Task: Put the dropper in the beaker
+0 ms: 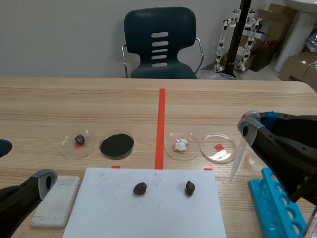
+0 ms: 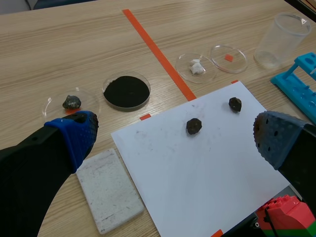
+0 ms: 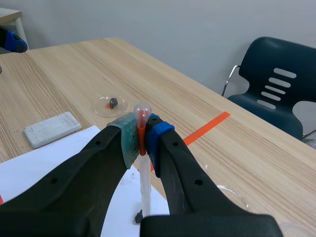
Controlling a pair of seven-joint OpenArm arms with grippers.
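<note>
Right gripper (image 3: 142, 134) is clamping the dropper (image 1: 239, 156) just below its bulb, with a pad pressing on each side. The tube is hanging tip-down and tilted above the table, beside the blue rack (image 1: 275, 208). Beaker (image 2: 282, 42) is standing upright just beyond the rack, with the dropper outside it. Left gripper (image 2: 175, 134) is holding nothing, its fingers spreading wide to the left of the white sheet (image 2: 197, 163).

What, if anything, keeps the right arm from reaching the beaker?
Likely nothing, so yes: the beaker stands upright and open beside the rack, on the side where the right gripper holds the dropper.
</note>
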